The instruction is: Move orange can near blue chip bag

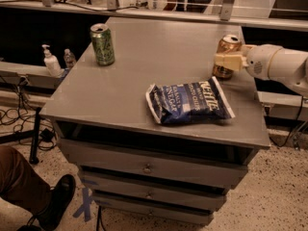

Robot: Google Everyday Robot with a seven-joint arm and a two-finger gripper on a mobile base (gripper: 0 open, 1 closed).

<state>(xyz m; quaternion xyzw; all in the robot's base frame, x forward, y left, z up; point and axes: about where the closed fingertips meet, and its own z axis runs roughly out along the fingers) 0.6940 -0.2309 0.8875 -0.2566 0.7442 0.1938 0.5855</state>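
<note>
The orange can (pixel 227 44) stands upright at the right side of the grey table (pixel 110 95), just behind the top right corner of the blue chip bag (pixel 190 101). The bag lies flat near the table's front right. My gripper (pixel 226 60) reaches in from the right and is shut on the orange can around its middle; a cream finger (pixel 232 61) crosses the front of the can. The can's base is at or just above the tabletop; I cannot tell which.
A green can (pixel 102 44) stands at the table's back left. A pump bottle (pixel 50 61) and a small bottle (pixel 70 58) sit on a ledge left of the table. A person's leg and shoe (pixel 33 191) are at the bottom left. Drawers (pixel 147 167) lie below the top.
</note>
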